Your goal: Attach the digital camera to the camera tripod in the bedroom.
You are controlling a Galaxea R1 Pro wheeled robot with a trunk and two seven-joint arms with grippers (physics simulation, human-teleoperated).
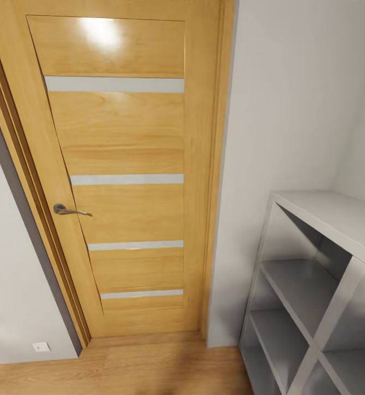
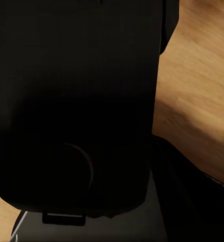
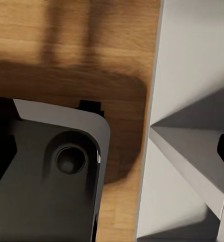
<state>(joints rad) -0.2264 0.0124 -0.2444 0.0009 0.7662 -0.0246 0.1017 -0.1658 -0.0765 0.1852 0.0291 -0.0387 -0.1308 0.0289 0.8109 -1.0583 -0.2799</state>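
Head view: a wooden door [image 1: 122,181] with four pale horizontal strips stands shut in its frame, taking up most of the scene. A pale grey wall [image 1: 281,109] runs to one side of it, and a white open shelving unit [image 1: 319,285] with bare compartments stands against that wall, resting on the light wood floor [image 1: 149,367]. A metal lever handle [image 1: 67,210] sits on the door's edge. A small white wall outlet [image 1: 40,346] sits low on the wall on the door's other side, just above the floor.

Left wrist view: a large dark body [image 2: 76,111], part of the robot, lies directly ahead of the left end effector and blocks nearly all sight; wood floor shows beyond it. The state of the left end effector cannot be told.

Right wrist view: a grey robot base panel [image 3: 51,176] with a round recess lies below the right end effector, over wood floor, and the white shelving unit's side stands just beside it. The state of the right end effector cannot be told.

The digital camera and camera tripod cannot be located from these views; the robot faces the door in the bedroom.
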